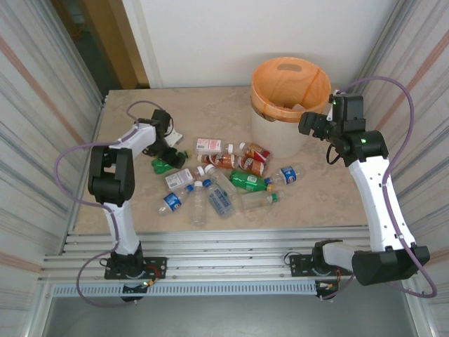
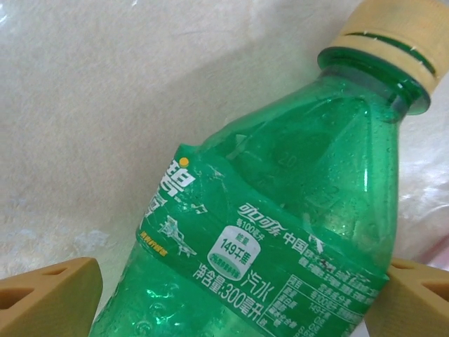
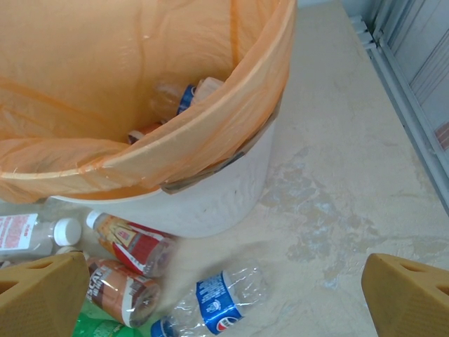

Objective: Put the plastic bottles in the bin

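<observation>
Strewn with plastic bottles, the beige marbled table [image 1: 316,203] sits between ribbed metal side walls [image 1: 42,105] and a white back wall [image 1: 210,35]. The left pincer [image 1: 168,151] stands spread to either side of a green bottle [image 2: 295,232] lying on the table. Whether its pads touch the bottle cannot be told, and the bottle's base is cut off. The right pincer [image 3: 224,281], released and empty, hovers just beside the bin [image 3: 210,189], with loose bottles [image 1: 224,179] scattered below it, toward its left finger. Inside the bin, more bottles [image 3: 179,98] are half hidden by the orange bag [image 3: 105,70].
</observation>
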Motion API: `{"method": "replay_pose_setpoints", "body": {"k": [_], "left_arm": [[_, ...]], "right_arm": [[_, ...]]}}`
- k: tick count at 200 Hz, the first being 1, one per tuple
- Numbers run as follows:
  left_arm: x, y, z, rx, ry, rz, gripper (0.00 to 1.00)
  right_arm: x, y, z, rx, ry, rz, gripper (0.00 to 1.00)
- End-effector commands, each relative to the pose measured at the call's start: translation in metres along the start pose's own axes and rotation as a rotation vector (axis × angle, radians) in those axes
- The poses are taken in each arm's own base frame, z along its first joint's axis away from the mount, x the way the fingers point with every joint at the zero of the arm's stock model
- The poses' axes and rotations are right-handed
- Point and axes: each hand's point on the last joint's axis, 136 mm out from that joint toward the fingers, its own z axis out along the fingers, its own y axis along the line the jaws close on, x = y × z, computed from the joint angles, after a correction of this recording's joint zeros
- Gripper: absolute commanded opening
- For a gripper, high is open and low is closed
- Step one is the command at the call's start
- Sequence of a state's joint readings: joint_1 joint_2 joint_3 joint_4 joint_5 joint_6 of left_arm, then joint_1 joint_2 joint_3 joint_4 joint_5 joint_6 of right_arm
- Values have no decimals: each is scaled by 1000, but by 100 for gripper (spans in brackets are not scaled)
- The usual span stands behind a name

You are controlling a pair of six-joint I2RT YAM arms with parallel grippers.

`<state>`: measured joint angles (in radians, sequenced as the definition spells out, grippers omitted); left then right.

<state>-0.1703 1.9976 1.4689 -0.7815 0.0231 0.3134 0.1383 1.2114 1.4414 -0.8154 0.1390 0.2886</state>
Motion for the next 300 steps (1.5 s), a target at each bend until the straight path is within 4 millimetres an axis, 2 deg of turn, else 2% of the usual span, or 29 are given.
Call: {"method": "replay_pose_setpoints", "body": {"k": [1,43,70,157,177,210,252,279,300], "left_arm": [[4,13,2,-20,26,-57,93],[8,22,11,-33,57,-97,95],[13,25,15,-39,83,-125,92],[10,25,10,-37,68,-157,58],[9,26,5,-41,54,-168,55],[1,26,-16,-48,-14,-191,50],[-12,23,-60,-48,-158,-240,44],[-21,11,-94,-7,-297,-270,43],[-28,-7,-121,27,-416,-273,41]], "right_arm": [[-3,1,0,6,-19,19,98],[-2,5,2,-4,-15,10,98],[-2,7,2,-7,-15,7,98],[-4,10,0,-18,-24,4,98],[-4,13,-1,-30,-28,3,98],[-7,18,-5,-53,-39,2,98],[-10,34,-13,-141,-54,9,98],[-13,52,-20,-241,-66,18,98],[-16,72,-26,-342,-72,26,98]]}}
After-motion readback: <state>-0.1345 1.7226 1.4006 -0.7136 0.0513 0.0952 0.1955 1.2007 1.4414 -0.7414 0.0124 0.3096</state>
